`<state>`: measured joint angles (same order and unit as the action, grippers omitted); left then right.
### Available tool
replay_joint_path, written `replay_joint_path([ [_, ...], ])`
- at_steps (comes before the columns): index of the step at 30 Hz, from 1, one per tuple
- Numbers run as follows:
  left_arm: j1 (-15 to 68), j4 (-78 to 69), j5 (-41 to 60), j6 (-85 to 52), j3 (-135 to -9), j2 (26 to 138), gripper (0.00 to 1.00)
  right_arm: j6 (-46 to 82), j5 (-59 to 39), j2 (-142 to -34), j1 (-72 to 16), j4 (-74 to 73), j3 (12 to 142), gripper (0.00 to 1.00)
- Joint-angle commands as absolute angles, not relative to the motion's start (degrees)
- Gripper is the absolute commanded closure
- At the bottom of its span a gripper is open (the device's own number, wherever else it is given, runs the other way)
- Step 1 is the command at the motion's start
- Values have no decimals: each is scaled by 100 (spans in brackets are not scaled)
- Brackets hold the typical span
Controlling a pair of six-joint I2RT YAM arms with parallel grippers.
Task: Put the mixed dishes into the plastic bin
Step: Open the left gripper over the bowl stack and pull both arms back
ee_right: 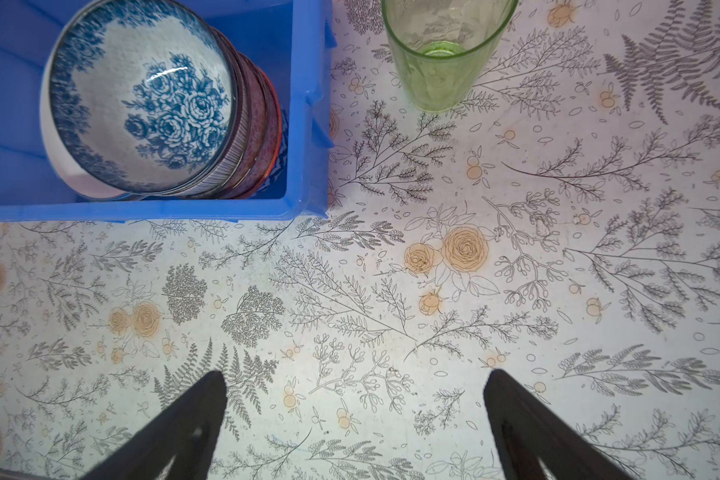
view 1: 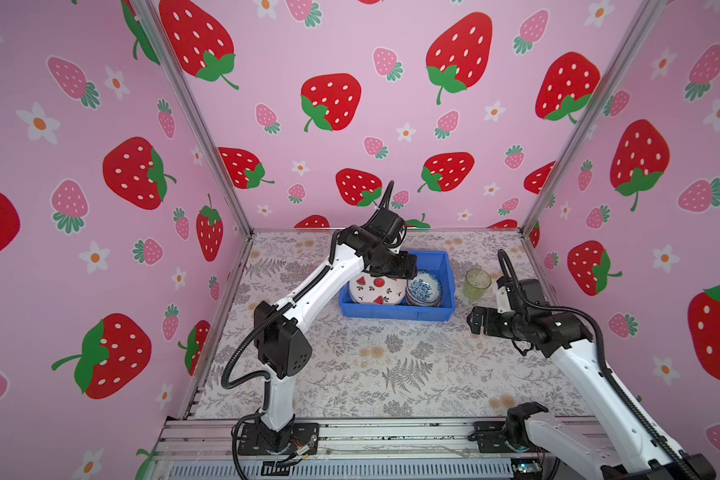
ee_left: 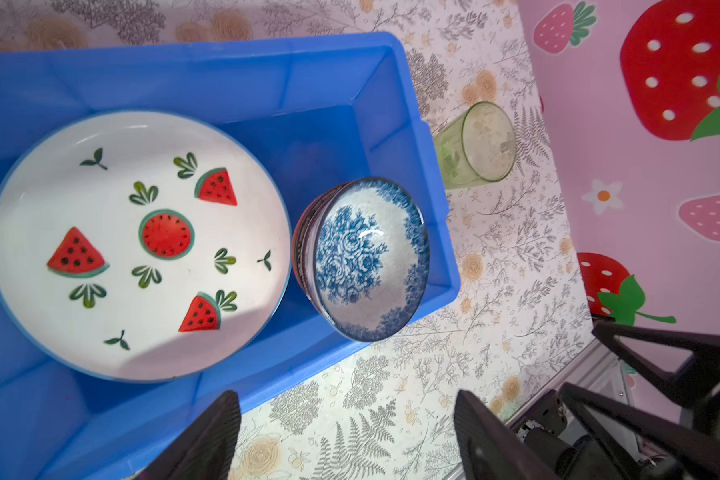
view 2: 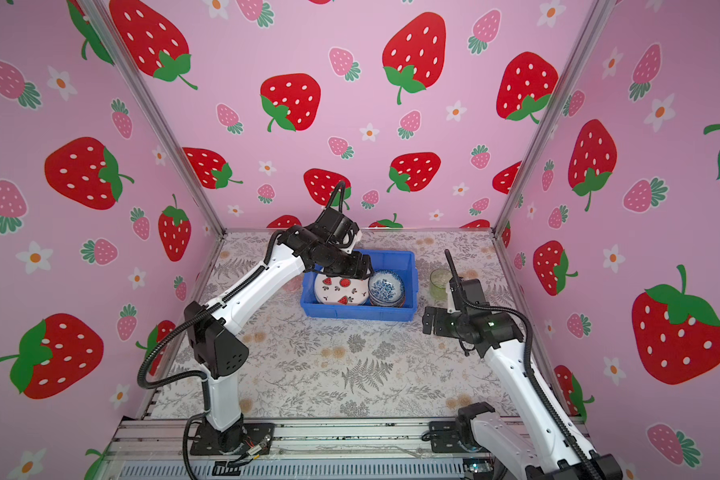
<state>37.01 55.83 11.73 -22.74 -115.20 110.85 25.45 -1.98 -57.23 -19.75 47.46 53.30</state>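
Both top views: pink strawberry-print wall panels (view 1: 350,124) closed three sides, joined by aluminium corner posts (view 1: 198,124). Grey fern-and-rose patterned counter (view 1: 391,365) below. Bright blue rectangular plastic bin (view 1: 395,312) sat toward the back, holding a white round watermelon-slice plate (view 1: 375,286) beside a stacked blue-and-white floral bowl (view 1: 424,289). Green translucent tumbler (view 1: 477,282) stood upright on the counter, just right of the bin.

Left wrist view: left gripper (ee_left: 350,440) spread wide, empty, at the bin's edge.

Right wrist view: right gripper (ee_right: 354,419) spread wide, empty, over bare counter.
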Motion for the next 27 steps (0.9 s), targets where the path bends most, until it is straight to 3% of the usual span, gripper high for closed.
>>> replay_joint_path([
  [1,3598,5538,822,-2286,-10990,10569,16,2406,-85,-6002,-1917,4484,5587,1],
  [14,2968,5318,86,-2814,-8077,8001,16,1893,-176,-7883,-1040,3549,6556,1],
  [18,2826,5453,-92,-2976,-7571,7329,16,1838,353,-8406,-814,3422,6966,1],
  [27,2493,5822,-369,-3214,-6917,6254,16,1705,253,-9425,-423,3195,7657,7],
])
